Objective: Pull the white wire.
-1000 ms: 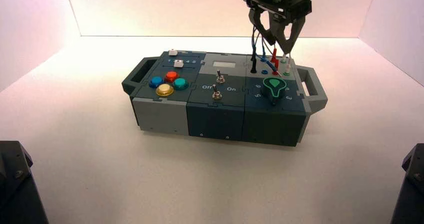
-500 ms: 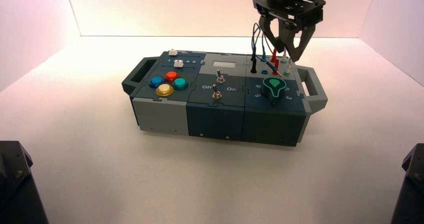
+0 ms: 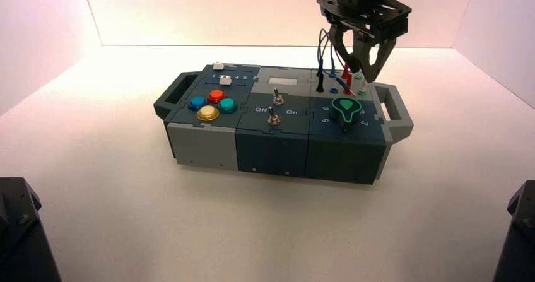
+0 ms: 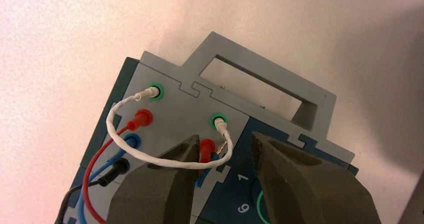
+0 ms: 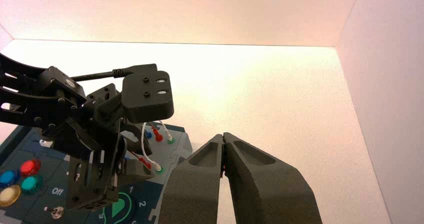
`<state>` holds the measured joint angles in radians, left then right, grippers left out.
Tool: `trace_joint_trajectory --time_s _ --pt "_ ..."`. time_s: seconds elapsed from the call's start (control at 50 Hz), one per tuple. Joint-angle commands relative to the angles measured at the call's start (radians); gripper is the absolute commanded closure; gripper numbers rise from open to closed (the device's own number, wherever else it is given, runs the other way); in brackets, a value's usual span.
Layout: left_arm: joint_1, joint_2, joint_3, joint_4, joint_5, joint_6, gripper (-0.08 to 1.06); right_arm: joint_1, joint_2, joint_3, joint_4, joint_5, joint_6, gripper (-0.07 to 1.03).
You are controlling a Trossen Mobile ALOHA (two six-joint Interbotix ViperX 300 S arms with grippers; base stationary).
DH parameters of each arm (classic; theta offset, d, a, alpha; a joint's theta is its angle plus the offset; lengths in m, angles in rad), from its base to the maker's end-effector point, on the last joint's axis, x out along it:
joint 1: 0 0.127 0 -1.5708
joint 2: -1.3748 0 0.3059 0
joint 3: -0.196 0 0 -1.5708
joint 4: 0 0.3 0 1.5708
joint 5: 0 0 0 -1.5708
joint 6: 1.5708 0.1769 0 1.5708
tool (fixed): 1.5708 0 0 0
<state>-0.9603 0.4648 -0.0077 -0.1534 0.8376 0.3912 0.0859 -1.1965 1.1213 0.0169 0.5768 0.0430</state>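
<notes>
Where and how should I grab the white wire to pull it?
Judging by its shape, grip the arched middle of the white wire, coming from above: it bows up off the box's far right panel, while both pale plugs sit in green-ringed sockets. The left gripper, open over that panel, still has to get clear of the red plug between its fingers before closing across the arch.

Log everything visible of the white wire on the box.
The white wire is a short, flexible-looking lead bent into a loop above the box's far right panel. Each end has a pale plug in a green-ringed socket; both appear seated. Its curve passes over the red-plugged wire. The left end effector stands open around part of the loop, not gripping it.
</notes>
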Motion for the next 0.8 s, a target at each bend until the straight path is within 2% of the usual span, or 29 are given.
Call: trace_joint_trajectory --time_s 0.02,0.8 --pt "-0.006 -0.009 -0.034 -0.005 -0.003 0.009 0.42 -0.006 0.012 -0.018 0.000 -0.005 0.005 0.99" --pt "-0.006 0.032 -0.069 -0.005 0.014 0.021 0.50 -0.006 0.011 -0.018 0.000 -0.006 0.005 0.99"
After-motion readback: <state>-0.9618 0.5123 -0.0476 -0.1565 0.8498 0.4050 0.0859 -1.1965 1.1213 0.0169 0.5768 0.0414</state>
